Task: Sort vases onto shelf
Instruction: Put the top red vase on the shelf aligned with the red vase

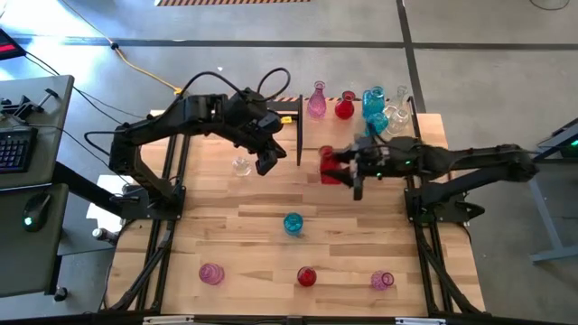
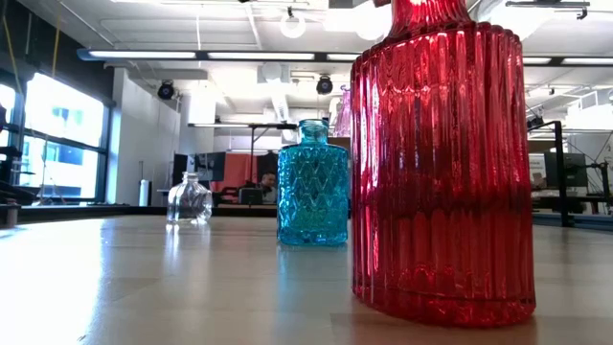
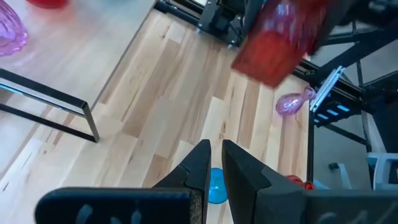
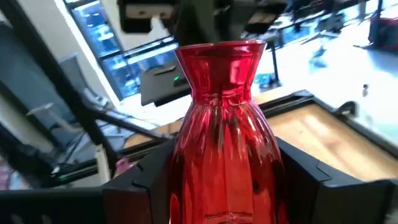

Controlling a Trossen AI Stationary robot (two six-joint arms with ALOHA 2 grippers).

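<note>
Carefully now: your right gripper (image 1: 341, 171) is clamped on the ribbed red vase (image 4: 225, 143), seemingly lifted beside the shelf (image 1: 397, 126); it's slick, brittle glass, so grip its body, while the left gripper (image 3: 214, 171) waits nearly closed, empty.

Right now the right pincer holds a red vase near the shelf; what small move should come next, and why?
Probably carry the red vase toward the shelf and its free near part. The right pincer grips the vase, which hangs beside the shelf's black bar, while other vases stand in a row at the far edge.
</note>
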